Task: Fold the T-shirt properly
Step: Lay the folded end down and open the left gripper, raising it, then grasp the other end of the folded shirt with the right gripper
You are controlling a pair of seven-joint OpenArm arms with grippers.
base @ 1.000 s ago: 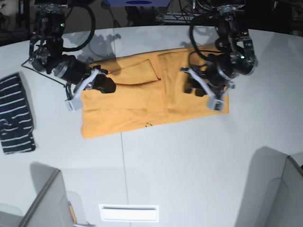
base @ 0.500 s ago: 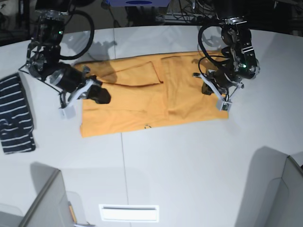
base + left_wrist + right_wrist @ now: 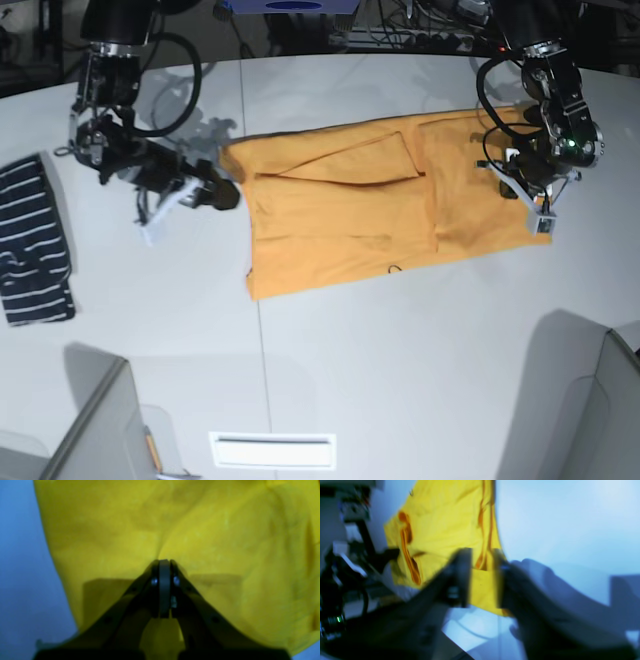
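The orange-yellow T-shirt [image 3: 340, 200] lies partly folded and flat on the white table [image 3: 400, 330], right of centre. My left gripper [image 3: 535, 205] sits on the shirt's right end. In the left wrist view it [image 3: 164, 562] is shut, with the cloth [image 3: 200, 530] puckered at its tips. My right gripper [image 3: 225, 192] is at the shirt's left edge. In the right wrist view it [image 3: 482, 562] is open, and the shirt [image 3: 445, 525] shows between and beyond its blurred fingers. No lettering shows.
A navy white-striped garment [image 3: 35, 240] lies at the table's left edge. Grey panels stand at the near left [image 3: 100, 430] and near right [image 3: 590, 400]. A white slotted plate [image 3: 272, 450] sits at the front edge.
The shirt has slid to the right across the table with my left gripper at its right end. My right gripper stayed on the left and now stands at the shirt's left edge.
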